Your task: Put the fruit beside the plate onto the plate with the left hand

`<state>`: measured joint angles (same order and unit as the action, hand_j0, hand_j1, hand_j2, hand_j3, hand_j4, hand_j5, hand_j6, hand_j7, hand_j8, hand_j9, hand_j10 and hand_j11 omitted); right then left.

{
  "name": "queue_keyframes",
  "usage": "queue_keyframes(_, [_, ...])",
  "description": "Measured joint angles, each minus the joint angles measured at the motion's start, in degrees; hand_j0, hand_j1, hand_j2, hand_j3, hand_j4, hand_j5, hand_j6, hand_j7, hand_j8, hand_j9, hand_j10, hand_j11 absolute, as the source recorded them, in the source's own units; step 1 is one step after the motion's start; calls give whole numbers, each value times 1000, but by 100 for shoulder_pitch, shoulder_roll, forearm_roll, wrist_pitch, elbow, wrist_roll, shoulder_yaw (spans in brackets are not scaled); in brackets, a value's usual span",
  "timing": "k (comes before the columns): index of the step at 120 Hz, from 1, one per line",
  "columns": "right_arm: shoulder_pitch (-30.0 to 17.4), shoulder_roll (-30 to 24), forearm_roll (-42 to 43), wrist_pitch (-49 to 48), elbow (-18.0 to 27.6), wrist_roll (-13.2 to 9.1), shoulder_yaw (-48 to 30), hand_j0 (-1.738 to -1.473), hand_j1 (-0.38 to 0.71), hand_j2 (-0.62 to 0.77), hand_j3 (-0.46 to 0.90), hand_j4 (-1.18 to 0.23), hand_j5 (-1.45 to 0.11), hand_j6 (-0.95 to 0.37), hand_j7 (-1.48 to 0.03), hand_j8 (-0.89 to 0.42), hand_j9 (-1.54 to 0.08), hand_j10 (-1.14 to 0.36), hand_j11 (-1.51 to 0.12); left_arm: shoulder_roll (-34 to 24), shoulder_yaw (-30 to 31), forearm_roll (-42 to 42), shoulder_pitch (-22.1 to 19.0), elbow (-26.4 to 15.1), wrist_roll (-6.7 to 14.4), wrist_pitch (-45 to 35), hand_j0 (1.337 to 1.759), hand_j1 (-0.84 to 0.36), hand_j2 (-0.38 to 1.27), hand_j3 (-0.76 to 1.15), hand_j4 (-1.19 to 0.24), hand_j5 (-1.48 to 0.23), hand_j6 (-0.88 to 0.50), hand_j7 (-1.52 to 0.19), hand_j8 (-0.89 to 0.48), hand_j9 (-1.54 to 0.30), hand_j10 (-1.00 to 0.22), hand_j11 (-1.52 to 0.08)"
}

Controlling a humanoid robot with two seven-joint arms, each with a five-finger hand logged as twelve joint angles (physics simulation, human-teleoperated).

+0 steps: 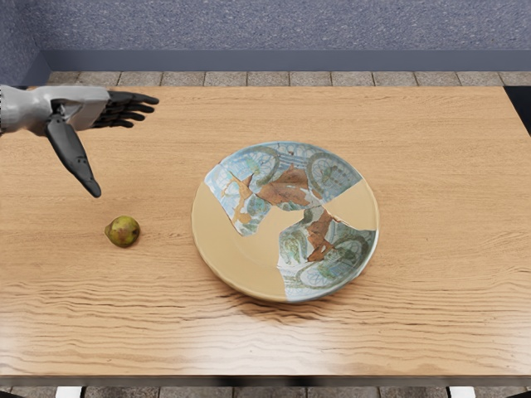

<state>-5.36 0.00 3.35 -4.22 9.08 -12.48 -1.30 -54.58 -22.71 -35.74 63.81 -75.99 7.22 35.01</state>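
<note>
Pretty bright, even light all over the surface [431,166], everything crisp edge to edge. Only soft shadows: a faint one hugging the plate [224,257] rim, down and right of the fingers [133,99].

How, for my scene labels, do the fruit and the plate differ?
The fruit is small, rounded and yellow-green; the plate is far wider and shallow. The fruit is plain; the plate carries blue, brown and tan patches. Both rest on the table, apart.
</note>
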Motion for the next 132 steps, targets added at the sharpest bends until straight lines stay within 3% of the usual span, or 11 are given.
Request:
queue_keyframes(14, [-30,0,-81,-4,-2,-3,-26,-1658,-349,0,0,0,0,0,0,0,0,0,0,10,21,-71,-13,-8,-59,0,1658,328,5,0,-23,-25,-24,-25,-23,-24,-22,-24])
queue_keyframes(21, [-44,0,-122,-2,-2,-2,-35,-1658,-349,0,0,0,0,0,0,0,0,0,0,-6,21,-82,-6,-73,51,0,1658,328,5,0,-23,-25,-24,-25,-23,-25,-22,-24])
queue_keyframes(34, [-55,0,-158,-1,-2,-1,-37,-1658,-349,0,0,0,0,0,0,0,0,0,0,-9,-107,-67,64,-299,812,0,1658,328,5,0,-23,-25,-24,-25,-24,-25,-22,-24])
queue_keyframes(50, [-60,0,-172,0,-2,-1,-15,-1658,-349,0,0,0,0,0,0,0,0,0,0,31,-270,-108,162,-549,2035,1,1658,328,5,0,-23,-25,-25,-25,-24,-25,-23,-24])
queue_keyframes(63, [-61,0,-175,0,-2,-2,-3,-1658,-349,0,0,0,0,0,0,0,0,0,0,-8,-313,-406,182,-989,2516,1,1658,328,5,0,-24,-25,-25,-25,-24,-25,-23,-24])
queue_keyframes(89, [-61,0,-177,0,-2,-1,5,-1658,-349,0,0,0,0,0,0,0,0,0,0,220,-298,-1182,130,-1490,2746,0,1658,328,5,0,-24,-25,-25,-25,-25,-25,-23,-25])
queue_keyframes(110, [-61,0,-177,0,-2,0,6,-1658,-349,0,0,0,0,0,0,0,0,0,0,637,-261,-2555,-468,-1629,2772,-710,1658,327,5,0,-25,-26,-26,-26,-26,-26,-24,-26])
queue_keyframes(132, [-61,0,-177,0,-2,-4,6,-1658,-349,0,0,0,0,0,0,0,0,0,0,439,-237,-3021,-812,-1949,2777,-1436,1658,326,6,0,-25,-27,-27,-27,-26,-26,-24,-26])
